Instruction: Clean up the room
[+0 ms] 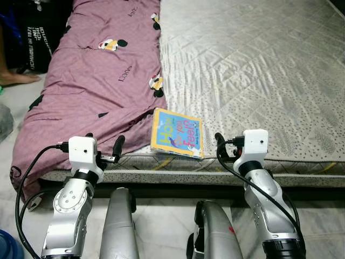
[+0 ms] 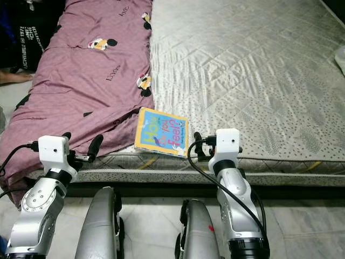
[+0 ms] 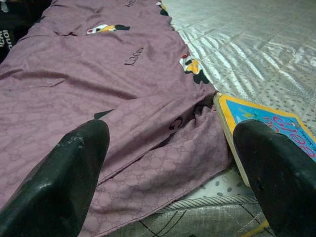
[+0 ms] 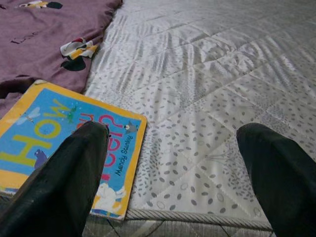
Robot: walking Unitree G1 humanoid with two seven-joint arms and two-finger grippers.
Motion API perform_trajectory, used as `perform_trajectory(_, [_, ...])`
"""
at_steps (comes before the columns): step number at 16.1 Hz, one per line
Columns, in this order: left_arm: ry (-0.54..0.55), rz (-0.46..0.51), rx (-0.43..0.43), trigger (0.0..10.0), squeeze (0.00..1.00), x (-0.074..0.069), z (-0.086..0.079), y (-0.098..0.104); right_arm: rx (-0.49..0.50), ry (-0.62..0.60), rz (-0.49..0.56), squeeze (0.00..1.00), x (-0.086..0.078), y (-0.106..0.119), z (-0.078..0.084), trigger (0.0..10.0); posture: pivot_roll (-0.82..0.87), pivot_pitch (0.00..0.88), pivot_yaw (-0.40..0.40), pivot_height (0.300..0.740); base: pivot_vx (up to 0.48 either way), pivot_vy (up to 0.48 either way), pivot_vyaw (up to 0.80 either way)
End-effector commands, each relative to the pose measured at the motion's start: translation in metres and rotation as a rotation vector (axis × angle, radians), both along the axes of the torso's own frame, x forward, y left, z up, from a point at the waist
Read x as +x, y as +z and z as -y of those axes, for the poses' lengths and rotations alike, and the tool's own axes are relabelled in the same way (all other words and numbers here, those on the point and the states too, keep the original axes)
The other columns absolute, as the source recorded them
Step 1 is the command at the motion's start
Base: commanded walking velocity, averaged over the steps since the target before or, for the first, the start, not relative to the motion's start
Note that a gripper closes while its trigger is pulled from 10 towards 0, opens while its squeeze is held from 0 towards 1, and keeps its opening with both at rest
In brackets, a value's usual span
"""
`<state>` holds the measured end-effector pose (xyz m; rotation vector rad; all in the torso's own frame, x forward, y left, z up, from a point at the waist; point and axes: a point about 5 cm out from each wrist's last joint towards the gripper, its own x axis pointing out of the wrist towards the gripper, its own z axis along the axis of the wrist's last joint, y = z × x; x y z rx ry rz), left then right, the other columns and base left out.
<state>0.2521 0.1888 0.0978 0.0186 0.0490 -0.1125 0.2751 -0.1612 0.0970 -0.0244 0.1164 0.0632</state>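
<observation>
A children's book (image 1: 178, 133) with a blue and yellow cover lies flat at the front edge of the grey quilted mattress (image 1: 259, 70). Its left side touches a purple blanket (image 1: 102, 70) with cartoon mouse prints that covers the mattress's left part. My left gripper (image 3: 170, 173) is open and held low before the blanket's front edge, the book (image 3: 261, 123) just to its right. My right gripper (image 4: 173, 168) is open at the mattress edge; its left finger (image 4: 64, 173) overlaps the book (image 4: 44, 128) in the right wrist view. Neither gripper holds anything.
A person's bare foot (image 1: 13, 78) rests on the floor at the far left, beside a black bag (image 1: 38, 32). Pale tiled floor (image 1: 161, 216) runs along the front of the bed. A blue object (image 1: 8, 245) sits at the bottom left corner.
</observation>
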Motion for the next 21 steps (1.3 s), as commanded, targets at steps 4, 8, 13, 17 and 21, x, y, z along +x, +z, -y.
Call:
perform_trajectory(4, [0.009, 0.007, -0.004, 10.0, 0.0, -0.003, 0.004, -0.001, -0.02, 0.012, -0.012, 0.0, 0.0, -0.002, 0.001, 10.0, 0.08, 0.176, -0.064, 0.613, 0.0, 0.0, 0.0])
perform_trajectory(8, [0.018, 0.016, -0.001, 10.0, 0.0, -0.001, 0.002, 0.0, -0.02, 0.033, -0.013, 0.0, 0.003, -0.002, -0.003, 10.0, 0.09, 0.171, -0.074, 0.613, 0.0, 0.0, 0.0])
perform_trajectory(13, [0.021, 0.018, -0.002, 10.0, 0.0, -0.002, 0.005, 0.0, -0.021, 0.045, -0.015, 0.0, 0.003, -0.003, -0.005, 10.0, 0.09, 0.172, -0.079, 0.613, 0.0, 0.0, 0.0])
perform_trajectory(17, [0.02, 0.014, -0.021, 10.0, 0.0, -0.001, 0.012, -0.002, -0.033, 0.045, -0.007, 0.0, 0.005, 0.001, -0.001, 10.0, 0.04, 0.186, -0.095, 0.563, 0.0, 0.0, 0.0])
perform_trajectory(21, [-0.014, 0.015, -0.026, 10.0, 0.0, 0.003, 0.016, 0.0, -0.028, 0.013, -0.013, 0.0, 0.0, -0.001, 0.003, 10.0, 0.03, 0.193, -0.071, 0.548, 0.0, 0.0, 0.0])
